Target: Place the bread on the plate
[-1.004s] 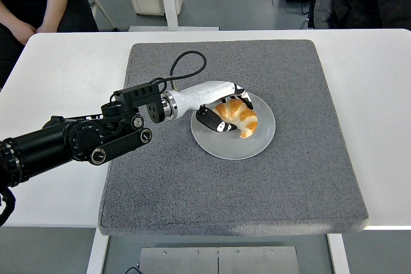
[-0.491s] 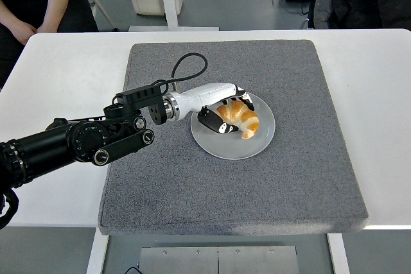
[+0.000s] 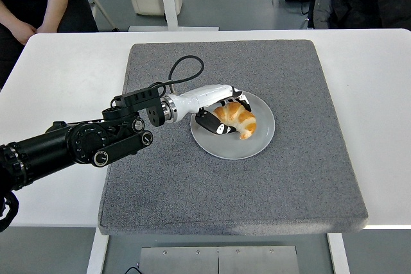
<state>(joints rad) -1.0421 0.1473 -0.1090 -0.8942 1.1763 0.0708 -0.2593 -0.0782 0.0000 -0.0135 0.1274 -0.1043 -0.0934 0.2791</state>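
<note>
A golden croissant-shaped bread (image 3: 237, 120) lies on the grey round plate (image 3: 255, 145) near the middle of the grey mat. My left hand (image 3: 223, 112), white with black fingertips, reaches in from the left. It is curled around the bread's left end, thumb (image 3: 210, 124) on the near side and fingers (image 3: 238, 96) on the far side. The bread's underside rests on the plate. My right arm does not show.
The grey mat (image 3: 192, 184) covers the centre of the white table (image 3: 58, 81). A black cable (image 3: 183, 68) loops above my left wrist. A person stands at the top left behind the table; another sits at the top right.
My left hand and the bread have shifted slightly left on the plate. The grip looks unchanged.
</note>
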